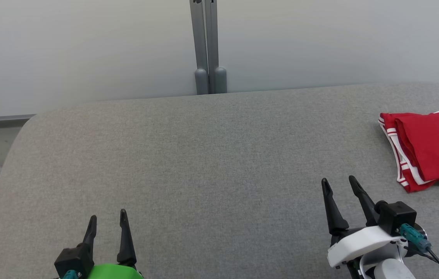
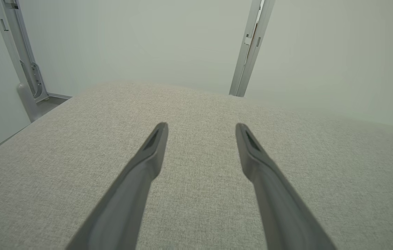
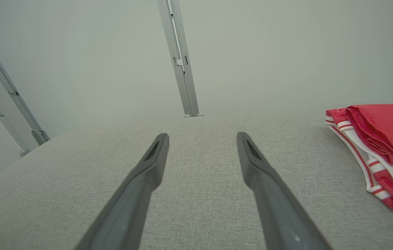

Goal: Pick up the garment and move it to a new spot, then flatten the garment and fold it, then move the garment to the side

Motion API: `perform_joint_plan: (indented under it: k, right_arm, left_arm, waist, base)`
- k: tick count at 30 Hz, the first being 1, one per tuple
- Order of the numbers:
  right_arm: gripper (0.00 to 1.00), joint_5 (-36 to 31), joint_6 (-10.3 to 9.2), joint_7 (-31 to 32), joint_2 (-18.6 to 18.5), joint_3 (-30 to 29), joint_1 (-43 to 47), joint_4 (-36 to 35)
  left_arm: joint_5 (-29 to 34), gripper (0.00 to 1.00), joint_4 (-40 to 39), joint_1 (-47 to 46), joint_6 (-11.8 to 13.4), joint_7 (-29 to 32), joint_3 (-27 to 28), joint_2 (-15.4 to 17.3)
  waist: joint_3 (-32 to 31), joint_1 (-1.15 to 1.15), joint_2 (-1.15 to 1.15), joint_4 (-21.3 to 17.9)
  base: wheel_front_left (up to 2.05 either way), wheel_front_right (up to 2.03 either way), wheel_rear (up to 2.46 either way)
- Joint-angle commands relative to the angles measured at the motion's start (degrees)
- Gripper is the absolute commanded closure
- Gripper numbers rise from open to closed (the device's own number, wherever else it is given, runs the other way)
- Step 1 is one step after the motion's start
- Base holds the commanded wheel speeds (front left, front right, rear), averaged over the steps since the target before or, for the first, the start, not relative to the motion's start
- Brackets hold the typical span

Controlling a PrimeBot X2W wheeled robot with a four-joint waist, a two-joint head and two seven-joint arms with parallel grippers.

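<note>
The garment (image 1: 432, 143), red with white stripes along one edge, lay folded in layers at the far right of the grey surface (image 1: 204, 155), partly cut off by the right edge of the head view. Its striped edge faced inward, toward the middle of the surface, running from far to near and slanting a little rightward as it came closer.

The right gripper (image 1: 339, 179) hovered low over the surface with its fingers spread and nothing between them. The garment lay ahead of it and to its right, near but apart from it. In the right wrist view the same bundle sat off to the right of the finger line, not between the fingers. The left gripper (image 1: 108, 214) was spread and empty too, at the near left, well apart from the garment, with bare surface in front of it.

The garment looked already folded and set to the side, so the task seemed finished or nearly so, with both grippers clear of the cloth.

If any further nudge or regrasp were wanted, the right arm was plainly the nearer one. It would have to swing right and forward to meet the striped edge, coming at the layers from the side. A careless pinch there might lift only the top layer and undo the fold.
</note>
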Motion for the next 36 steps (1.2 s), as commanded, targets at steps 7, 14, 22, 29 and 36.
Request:
perform_joint_plan:
  k: [7, 14, 22, 29, 36]
  right_arm:
    - [0.0, -0.1, -0.05, -0.2, 0.0, 0.5, 0.9, 0.4]
    - [0.0, 0.2, -0.05, -0.2, 0.0, 0.8, 0.8, 0.6]
    - [1.0, 0.3, 0.01, 0.1, 0.1, 0.8, 1.6, 2.4]
    - [1.0, 7.9, 0.01, 2.0, 0.0, -0.2, 1.2, 2.0]
    - [1.0, 15.1, 0.0, 3.8, -0.2, -1.3, 0.7, 1.6]
  left_arm:
    - [-0.2, 0.0, 0.1, 0.9, -0.1, -0.2, -0.2, 0.0]
    - [-0.3, 0.0, 0.0, 1.1, -0.6, -0.2, -0.5, 0.0]
    - [-0.3, 1.0, 2.1, 1.0, -0.8, 0.4, -0.5, -0.1]
    - [-7.3, 1.0, 2.0, -0.1, -1.8, 2.5, 1.0, -0.1]
    - [-13.9, 1.0, 1.7, -1.0, -2.9, 4.4, 2.3, -0.1]
  waist:
    - [-0.3, 0.0, 0.0, 0.3]
    - [-0.3, 0.0, 0.0, 0.3]
    - [-0.4, 0.0, 0.0, 0.4]
    - [-0.1, 0.0, 0.0, 0.4]
    - [0.1, 0.0, 0.0, 0.3]
  base:
    - [0.0, 0.0, 0.0]
    - [0.0, 0.0, 0.0]
    - [0.0, 0.0, 0.0]
    - [0.0, 0.0, 0.0]
    - [0.0, 0.0, 0.0]
